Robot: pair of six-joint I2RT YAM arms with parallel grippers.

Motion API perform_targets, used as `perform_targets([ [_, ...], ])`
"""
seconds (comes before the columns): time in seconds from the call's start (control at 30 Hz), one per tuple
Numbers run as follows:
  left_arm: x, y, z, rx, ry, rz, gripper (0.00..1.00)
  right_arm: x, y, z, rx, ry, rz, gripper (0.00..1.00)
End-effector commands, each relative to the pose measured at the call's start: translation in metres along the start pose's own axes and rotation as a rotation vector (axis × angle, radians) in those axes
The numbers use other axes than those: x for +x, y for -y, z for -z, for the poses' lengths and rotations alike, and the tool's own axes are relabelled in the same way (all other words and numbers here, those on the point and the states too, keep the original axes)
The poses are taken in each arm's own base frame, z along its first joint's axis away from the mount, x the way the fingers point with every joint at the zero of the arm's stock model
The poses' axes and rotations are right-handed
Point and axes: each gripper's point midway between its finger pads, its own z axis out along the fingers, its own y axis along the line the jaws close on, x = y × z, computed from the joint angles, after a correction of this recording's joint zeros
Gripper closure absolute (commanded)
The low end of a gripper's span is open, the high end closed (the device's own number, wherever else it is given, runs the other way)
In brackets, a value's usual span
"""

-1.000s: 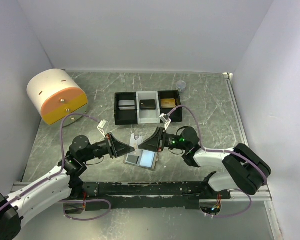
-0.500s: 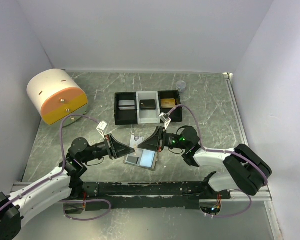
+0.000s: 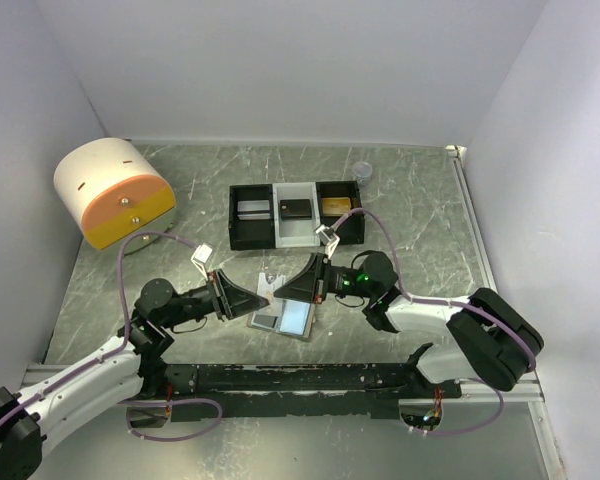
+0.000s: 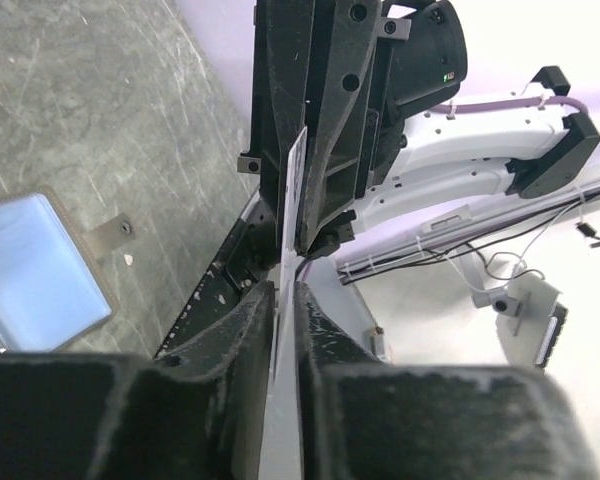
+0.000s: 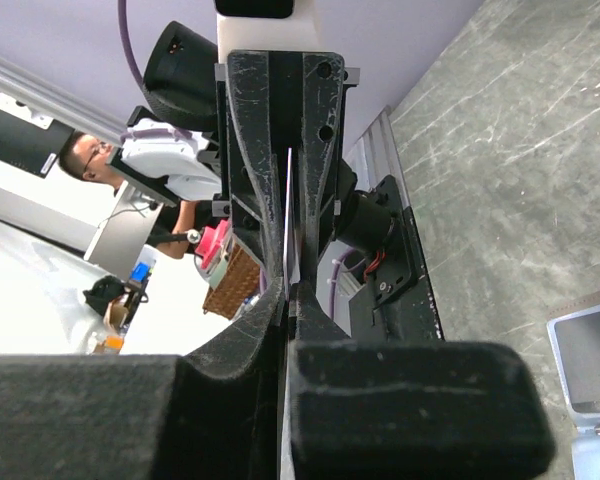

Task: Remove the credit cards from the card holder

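Note:
The card holder (image 3: 285,318) lies open on the table, one grey leaf and one pale blue leaf up; it also shows in the left wrist view (image 4: 35,265) and the right wrist view (image 5: 590,370). Just above and behind it, my two grippers meet tip to tip over a white credit card (image 3: 271,281). My right gripper (image 3: 281,291) is shut on the card's right edge (image 5: 288,200). My left gripper (image 3: 262,297) has its jaws close around the card's other edge (image 4: 293,190), with only a sliver of slack.
A black-and-white three-compartment tray (image 3: 232,215) stands behind the grippers, with a card in each compartment. A white and orange round box (image 3: 113,192) sits at the back left. A small clear cup (image 3: 361,172) is near the back wall.
My right jaws have closed onto the white card. The left jaws have eased slightly on it, and the left arm has drawn back a little to the left.

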Motion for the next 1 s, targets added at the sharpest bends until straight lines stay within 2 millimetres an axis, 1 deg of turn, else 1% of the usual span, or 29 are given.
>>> perform_targets([
  [0.0,-0.002,0.000,0.001,-0.007,0.008,-0.019,0.66,-0.006,-0.008,-0.006,-0.007,0.008,0.035,1.00],
  [0.03,-0.003,-0.001,0.002,-0.020,0.009,-0.023,0.53,-0.006,-0.006,-0.005,0.007,0.012,0.040,1.00],
  [0.07,-0.004,-0.004,0.002,-0.046,0.007,-0.028,0.46,-0.007,-0.003,-0.004,0.029,0.016,0.042,1.00],
  [0.1,-0.006,-0.007,0.003,-0.076,0.011,-0.039,0.41,-0.008,0.001,-0.004,0.053,0.020,0.050,1.00],
  [0.17,-0.009,-0.022,0.008,-0.197,0.014,-0.060,0.30,-0.011,0.009,-0.003,0.116,0.019,0.085,1.00],
  [0.2,-0.016,-0.022,0.011,-0.247,0.026,-0.084,0.24,-0.014,0.014,-0.003,0.153,0.022,0.105,1.00],
  [0.27,-0.021,-0.038,0.025,-0.394,0.039,-0.110,0.11,-0.014,0.030,0.002,0.264,0.012,0.118,1.00],
  [0.3,-0.023,-0.043,0.033,-0.459,0.041,-0.124,0.05,-0.017,0.035,0.004,0.307,0.013,0.138,1.00],
  [0.33,-0.026,-0.049,0.041,-0.524,0.050,-0.133,0.02,-0.020,0.041,0.007,0.351,0.015,0.154,1.00],
  [0.37,-0.026,-0.058,0.053,-0.605,0.043,-0.140,0.01,-0.023,0.044,0.009,0.385,0.015,0.176,1.00],
  [0.43,-0.036,-0.062,0.067,-0.700,0.082,-0.161,0.00,-0.031,0.050,0.012,0.444,0.021,0.215,1.00],
  [0.53,-0.048,-0.060,0.071,-0.744,0.108,-0.184,0.00,-0.043,0.060,0.014,0.533,0.027,0.259,1.00],
  [0.6,-0.055,-0.068,0.075,-0.843,0.099,-0.184,0.00,-0.053,0.070,0.016,0.610,0.030,0.292,1.00],
  [0.63,-0.060,-0.067,0.076,-0.871,0.092,-0.201,0.00,-0.059,0.075,0.017,0.658,0.034,0.315,1.00],
  [0.7,-0.066,-0.075,0.077,-0.961,0.038,-0.226,0.00,-0.071,0.085,0.018,0.757,0.023,0.362,1.00],
  [0.73,-0.071,-0.078,0.079,-1.006,0.023,-0.242,0.00,-0.080,0.085,0.015,0.789,0.015,0.407,1.00],
  [0.83,-0.090,-0.078,0.079,-1.086,0.009,-0.292,0.00,-0.091,0.093,0.006,0.865,-0.023,0.493,1.00],
  [0.93,-0.109,-0.083,0.088,-1.152,0.025,-0.323,0.00,-0.102,0.101,-0.004,0.915,-0.049,0.565,1.00],
  [0.97,-0.115,-0.087,0.092,-1.165,0.031,-0.322,0.00,-0.109,0.100,-0.009,0.924,-0.053,0.590,1.00],
])
